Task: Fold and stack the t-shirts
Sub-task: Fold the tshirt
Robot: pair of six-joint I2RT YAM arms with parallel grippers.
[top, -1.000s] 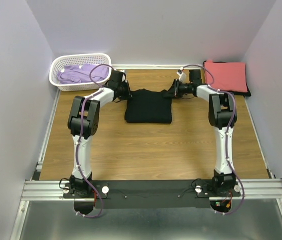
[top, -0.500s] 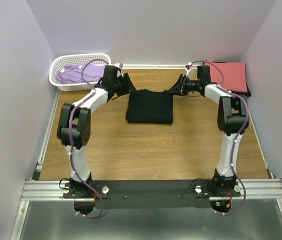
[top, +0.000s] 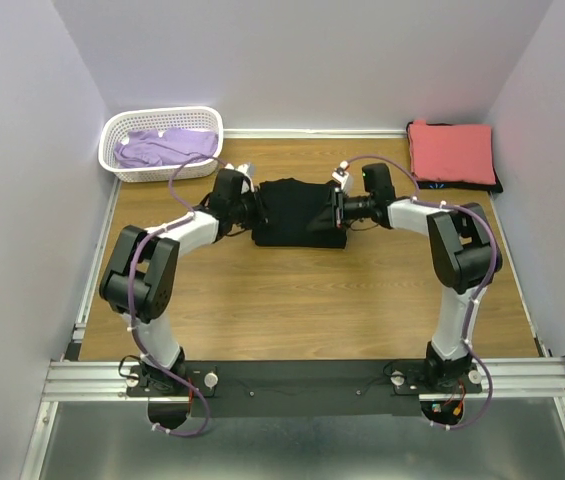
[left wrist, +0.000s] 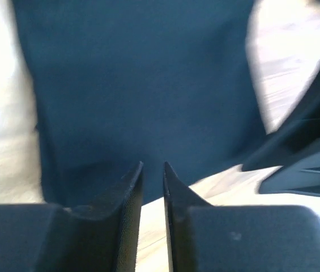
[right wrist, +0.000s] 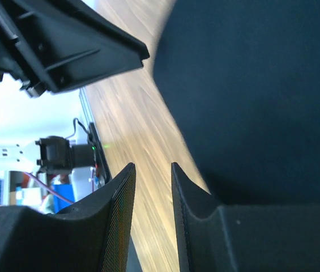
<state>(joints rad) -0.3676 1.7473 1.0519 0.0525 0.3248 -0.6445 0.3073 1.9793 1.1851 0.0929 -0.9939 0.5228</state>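
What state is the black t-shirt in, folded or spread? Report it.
Folded: the black t-shirt lies as a compact, straight-edged rectangle on the table.

We see a folded black t-shirt [top: 297, 213] on the wooden table [top: 302, 300], with the left gripper [top: 253, 209] at its left edge and the right gripper [top: 337, 210] at its right edge. A lavender t-shirt [top: 162, 147] lies in the white basket [top: 120, 132] at the far left. At the far right, a folded coral-red t-shirt [top: 450, 152] rests on a dark t-shirt [top: 495, 185].

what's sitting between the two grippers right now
The folded black t-shirt lies between the left gripper and the right gripper, one at each side edge. The top external view shows it.
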